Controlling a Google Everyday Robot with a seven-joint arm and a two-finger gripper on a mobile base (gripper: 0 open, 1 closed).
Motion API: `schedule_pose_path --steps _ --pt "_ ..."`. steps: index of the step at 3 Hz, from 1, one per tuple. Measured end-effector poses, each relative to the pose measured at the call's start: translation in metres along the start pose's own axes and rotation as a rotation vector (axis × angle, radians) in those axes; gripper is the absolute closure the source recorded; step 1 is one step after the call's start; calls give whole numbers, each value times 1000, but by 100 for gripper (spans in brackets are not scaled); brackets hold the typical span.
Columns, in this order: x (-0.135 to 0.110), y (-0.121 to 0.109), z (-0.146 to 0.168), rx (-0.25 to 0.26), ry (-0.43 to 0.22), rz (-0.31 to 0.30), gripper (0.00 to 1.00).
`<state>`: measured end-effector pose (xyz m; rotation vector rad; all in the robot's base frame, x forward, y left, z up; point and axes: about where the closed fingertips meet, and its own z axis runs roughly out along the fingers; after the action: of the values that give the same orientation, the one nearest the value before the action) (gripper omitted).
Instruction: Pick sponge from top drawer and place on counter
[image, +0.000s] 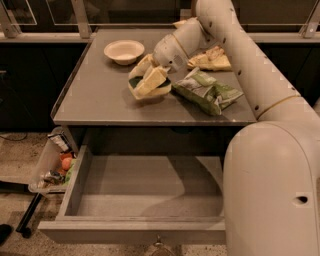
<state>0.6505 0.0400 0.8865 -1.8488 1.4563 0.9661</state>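
The end effector (146, 80) is low over the surface (95, 95), its 2 fingers closed on the sponge (136, 83), green face showing between them. The sponge appears at or just above the surface, consistent with set-down. The top drawer (145, 192) stands open and bare. The bowl (124, 50) and snack bag (207, 90) lie clear of the drop point
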Motion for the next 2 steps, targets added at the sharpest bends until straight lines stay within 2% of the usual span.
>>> schedule_pose_path --steps 1,2 --pt "1 -2 8 -3 -5 3 100" --pt "1 -4 10 1 -8 4 81"
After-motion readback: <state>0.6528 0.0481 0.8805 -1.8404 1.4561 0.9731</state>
